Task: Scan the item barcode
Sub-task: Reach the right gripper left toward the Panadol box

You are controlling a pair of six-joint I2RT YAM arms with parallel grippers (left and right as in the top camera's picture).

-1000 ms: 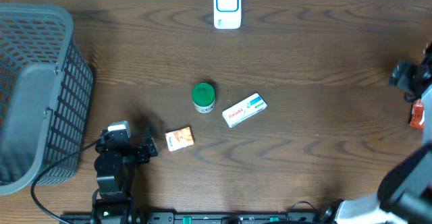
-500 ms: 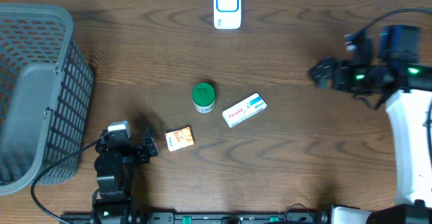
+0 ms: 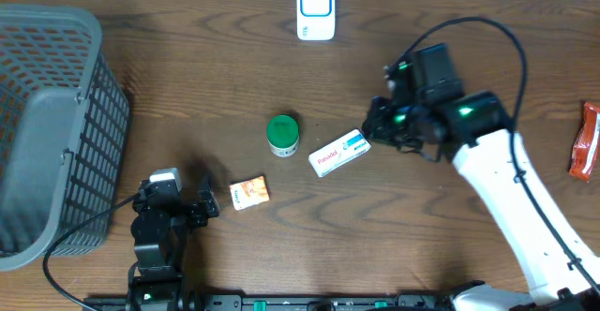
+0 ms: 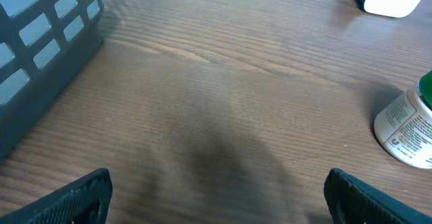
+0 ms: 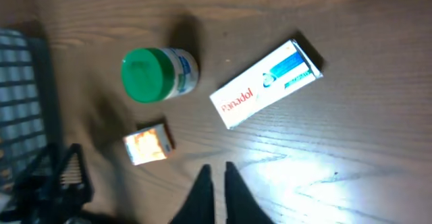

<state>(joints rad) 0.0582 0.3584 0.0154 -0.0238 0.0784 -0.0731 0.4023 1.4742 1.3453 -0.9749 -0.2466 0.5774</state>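
Observation:
A white Panadol box [image 3: 339, 152] lies flat mid-table, with a green-lidded bottle [image 3: 282, 134] to its left and a small orange box [image 3: 249, 193] nearer the front. The white and blue scanner [image 3: 316, 9] stands at the back edge. My right gripper [image 3: 375, 124] hovers just right of the Panadol box [image 5: 264, 82], shut with nothing between its fingers [image 5: 217, 170]. My left gripper [image 3: 175, 199] rests at the front left, open and empty [image 4: 219, 197]. The bottle [image 4: 408, 129] shows at the right edge of the left wrist view. No barcode can be made out.
A dark mesh basket [image 3: 56, 124] fills the left side of the table. A red packet [image 3: 585, 140] lies at the right edge. The right arm's white link [image 3: 511, 199] slants across the right half of the table.
My right arm swung in from the right edge to just beside the Panadol box and its jaws closed. The red packet is now uncovered. The left arm stayed still.

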